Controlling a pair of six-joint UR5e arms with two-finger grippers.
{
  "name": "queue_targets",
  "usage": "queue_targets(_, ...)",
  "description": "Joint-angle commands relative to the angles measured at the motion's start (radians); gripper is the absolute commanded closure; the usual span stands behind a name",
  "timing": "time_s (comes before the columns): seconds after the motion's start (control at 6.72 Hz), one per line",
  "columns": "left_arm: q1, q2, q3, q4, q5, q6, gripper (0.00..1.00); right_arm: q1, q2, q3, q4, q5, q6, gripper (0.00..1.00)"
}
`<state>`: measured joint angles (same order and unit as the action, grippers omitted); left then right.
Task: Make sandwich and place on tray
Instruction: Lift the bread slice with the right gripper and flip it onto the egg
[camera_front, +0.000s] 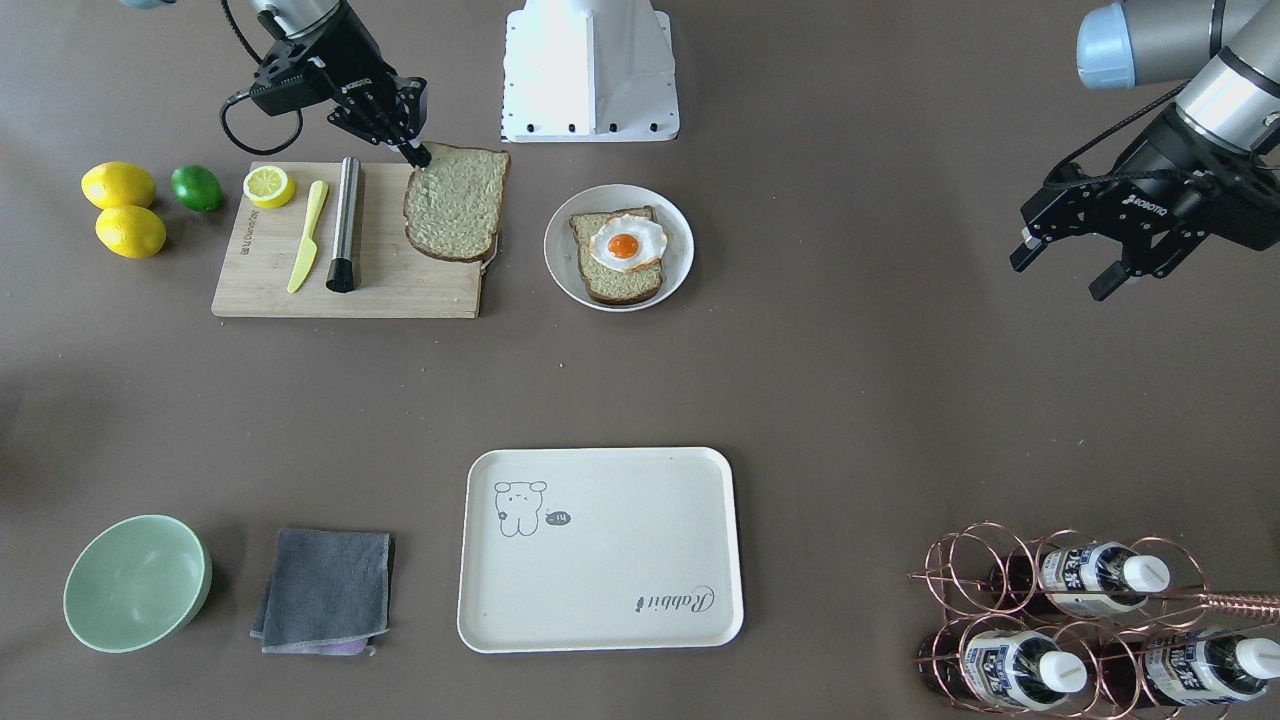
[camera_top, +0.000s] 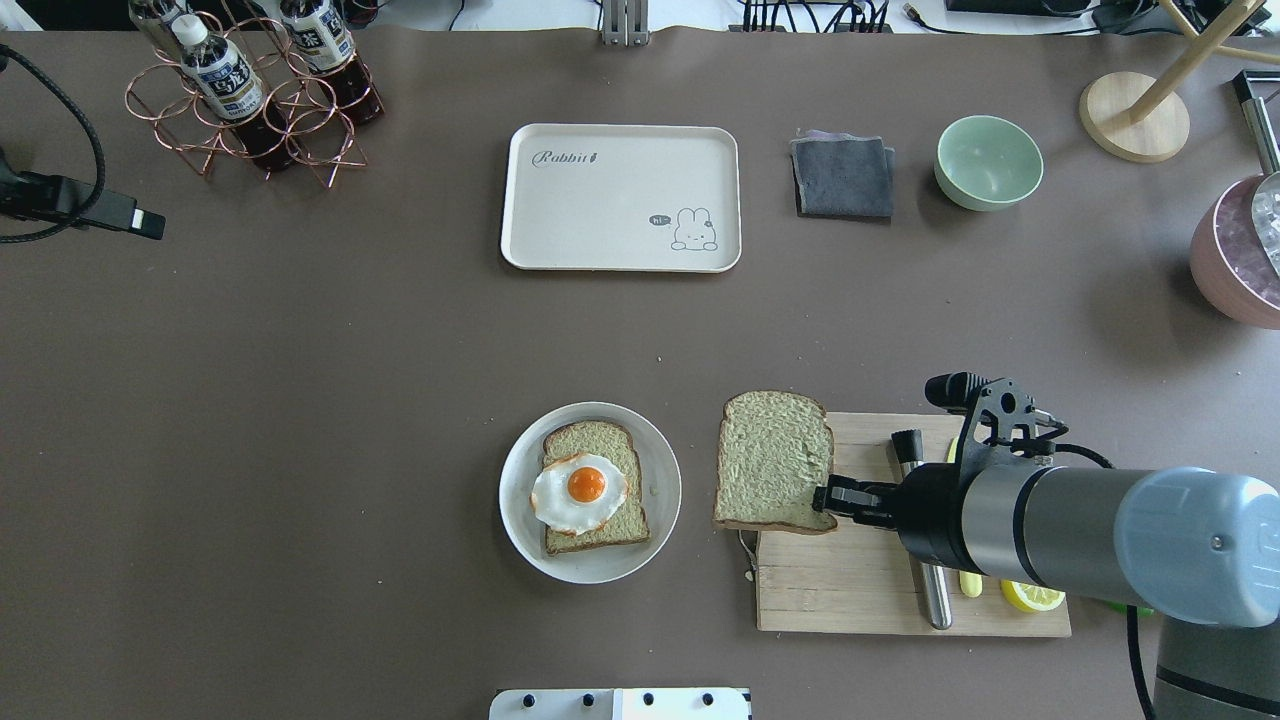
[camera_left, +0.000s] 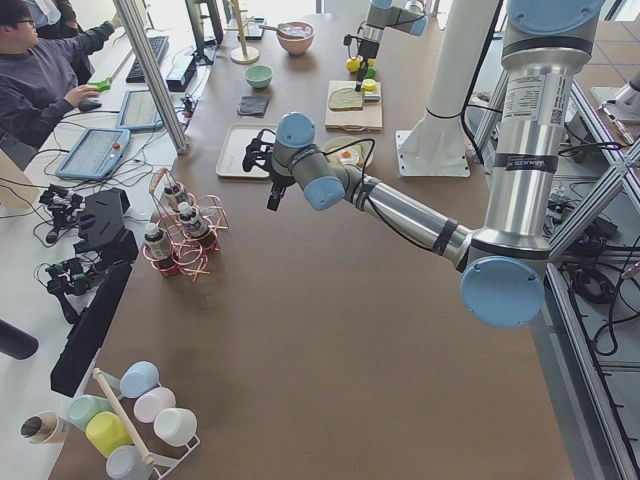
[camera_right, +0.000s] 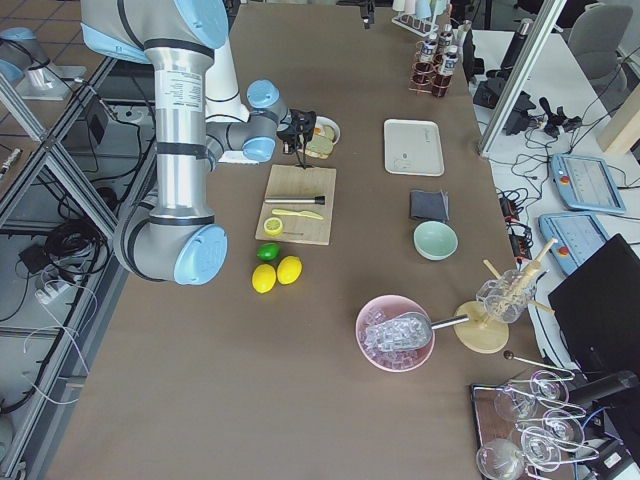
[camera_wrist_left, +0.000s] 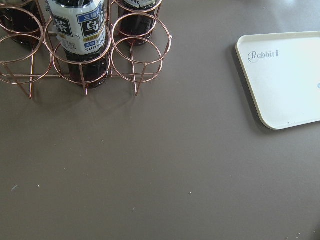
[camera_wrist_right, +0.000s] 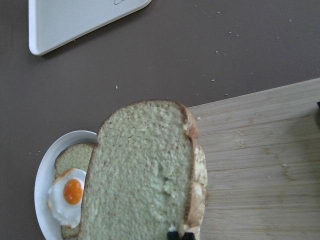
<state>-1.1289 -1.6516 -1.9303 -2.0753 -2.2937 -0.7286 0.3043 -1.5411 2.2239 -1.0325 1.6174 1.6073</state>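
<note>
One bread slice (camera_top: 773, 460) hangs over the cutting board's (camera_top: 880, 590) plate-side edge, pinched at its crust by my right gripper (camera_top: 835, 497), which is shut on it. In the right wrist view the bread slice (camera_wrist_right: 145, 170) looks lifted and covers part of the plate. The other bread slice (camera_front: 618, 285) lies on the round white plate (camera_front: 680, 240) with the fried egg (camera_front: 625, 243) on top. The cream tray (camera_front: 600, 548) lies empty across the table. My left gripper (camera_front: 1070, 270) hovers open, holding nothing, far to the side near the bottle rack.
The cutting board (camera_front: 400, 285) also carries a lemon half (camera_front: 269, 186), a yellow knife (camera_front: 308, 235) and a metal rod (camera_front: 345, 222). Lemons (camera_front: 120, 186) and a lime (camera_front: 196, 187) lie beside it. A green bowl (camera_front: 137, 582), grey cloth (camera_front: 325, 588) and copper bottle rack (camera_front: 1080, 620) flank the tray.
</note>
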Motion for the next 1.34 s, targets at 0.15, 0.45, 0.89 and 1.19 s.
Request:
queue_targets(0.15, 0.0, 0.004, 0.001, 0.0, -0.003, -0.002, 0.01, -0.02, 0.235, -0.157, -0.021, -0.02, -0.015, 1.0)
queue_targets(0.45, 0.0, 0.009, -0.001, -0.003, -0.003, -0.002, 0.01, -0.074, 0.292, -0.2, -0.055, -0.076, -0.125, 1.0)
queue_targets(0.89, 0.0, 0.004, 0.01, -0.003, -0.003, 0.0, 0.01, -0.117, 0.377, -0.297, -0.055, -0.126, -0.199, 1.0)
queue_targets(1.19, 0.0, 0.006, 0.007, -0.002, -0.003, 0.0, 0.01, -0.117, 0.403, -0.343, -0.047, -0.148, -0.25, 1.0)
